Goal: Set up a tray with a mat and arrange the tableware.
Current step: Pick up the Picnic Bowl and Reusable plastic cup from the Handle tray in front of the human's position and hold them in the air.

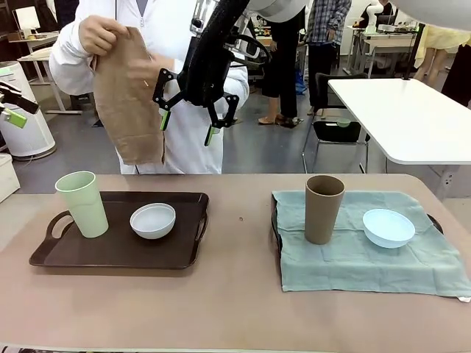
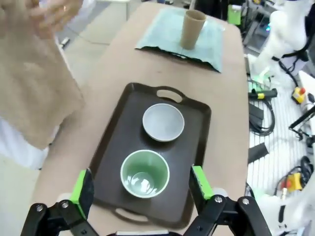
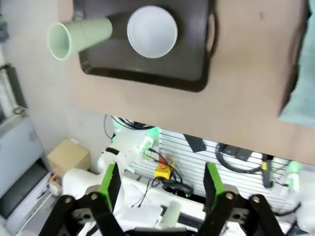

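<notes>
A person across the table holds up a tan mat (image 1: 125, 103) (image 2: 34, 88) in both hands. My right gripper (image 1: 188, 126) (image 3: 161, 186) hangs open in the air just right of that mat, one green pad close to its edge. A dark tray (image 1: 110, 254) (image 2: 118, 142) (image 3: 147, 73) at the left carries a pale green cup (image 1: 82, 204) (image 2: 145, 173) (image 3: 78, 35) and a white bowl (image 1: 153, 220) (image 2: 163, 121) (image 3: 152, 31). High above the tray's left end, my left gripper (image 1: 13, 109) (image 2: 141, 187) stands open and holds nothing.
At the right, a grey-green mat (image 1: 353, 257) (image 2: 172, 29) (image 3: 300, 98) covers a second tray and bears a brown cup (image 1: 324, 208) (image 2: 193, 28) and a light blue bowl (image 1: 388, 226). Bare tabletop lies between the trays. A white table (image 1: 405, 118) and chair stand behind.
</notes>
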